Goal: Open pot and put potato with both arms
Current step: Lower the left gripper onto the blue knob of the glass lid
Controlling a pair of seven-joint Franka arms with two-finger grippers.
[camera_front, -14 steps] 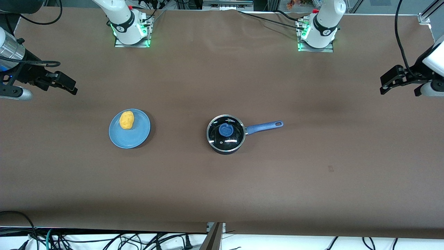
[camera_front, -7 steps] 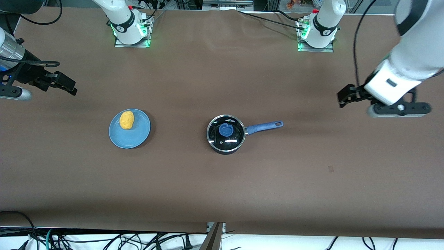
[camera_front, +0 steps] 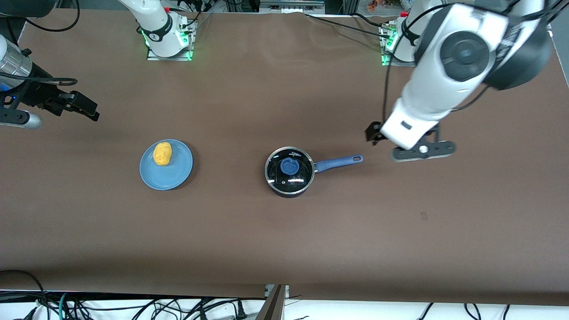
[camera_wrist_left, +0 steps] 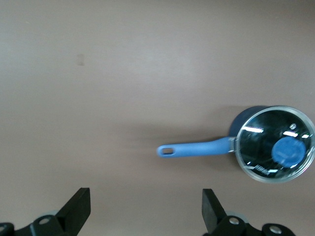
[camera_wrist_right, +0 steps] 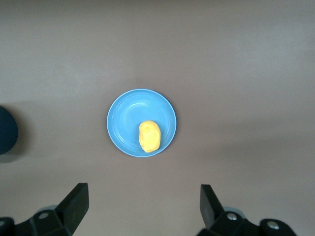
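While the lid (camera_front: 289,166) is on the pot (camera_front: 289,171), nothing of the task is done yet; first step, as I read it, is lifting that lid. Left tool (camera_front: 372,133) hangs over the surface (camera_front: 284,240) just off the tip of the pot's blue handle (camera_front: 338,162), toward the left arm's end; fingers spread wide, holding nothing (left wrist view shows both tips apart over bare surface). Key relation: the handle's long axis runs from the pot straight out toward the left tool, so knob and lid lie along that same line, toward the right arm's end from the tool. Left arm is clearly the closer one to the pot. Pot sits about mid-surface, well clear of every edge: small, black, round, glass lid with steel rim and a blue knob (camera_front: 289,166) at centre, glare streaks on the glass. Potato (camera_front: 162,153) lies on a blue plate (camera_front: 173,178), off-centre toward the rim nearest the robot bases, well apart from the pot toward the right arm's end; lumpy, yellow-orange, looks smaller than the pot's mouth. Right tool (camera_front: 84,109) waits up by the surface's edge at the right arm's end, fingers also spread, empty; its wrist view looks down at plate and potato, so I'd guess that arm takes the potato.
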